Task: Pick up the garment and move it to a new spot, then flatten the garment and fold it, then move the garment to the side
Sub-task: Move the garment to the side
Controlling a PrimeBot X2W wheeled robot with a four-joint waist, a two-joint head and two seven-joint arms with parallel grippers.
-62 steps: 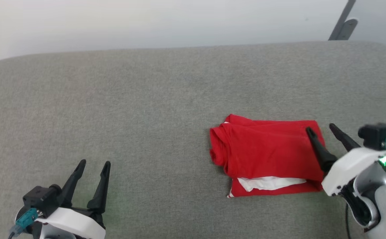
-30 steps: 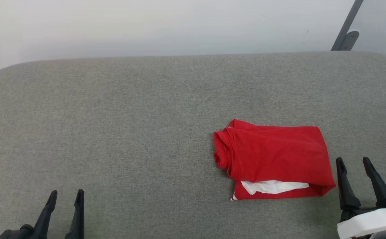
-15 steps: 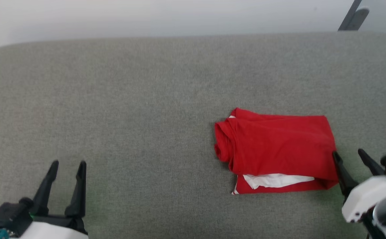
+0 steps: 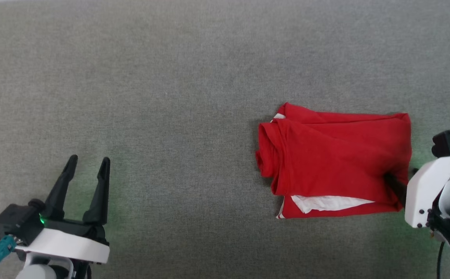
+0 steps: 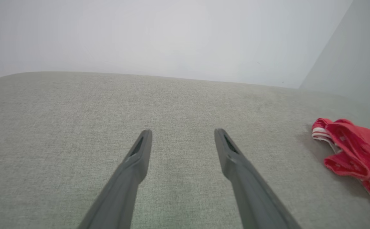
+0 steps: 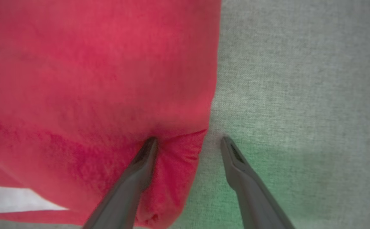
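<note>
The garment (image 4: 333,159) lies folded into a red rectangle on the grey cushion, a white sleeve strip showing along its near edge. My right gripper (image 6: 188,141) is open and straddles the garment's right edge: the left fingertip presses into the red fabric (image 6: 108,79), the other rests on the cushion beside it. In the head view that gripper (image 4: 401,180) is at the garment's lower right corner. My left gripper (image 4: 87,164) stands open and empty far to the left; in its wrist view (image 5: 181,135) the garment (image 5: 357,149) sits at the right edge.
The grey upholstered surface (image 4: 170,97) spreads wide around the garment. In the left wrist view a pale wall (image 5: 172,35) rises behind the cushion's far edge.
The head camera has tilted down, so the wall has left the view. My right gripper has moved onto the garment's right edge, one finger now pressing the fabric.
</note>
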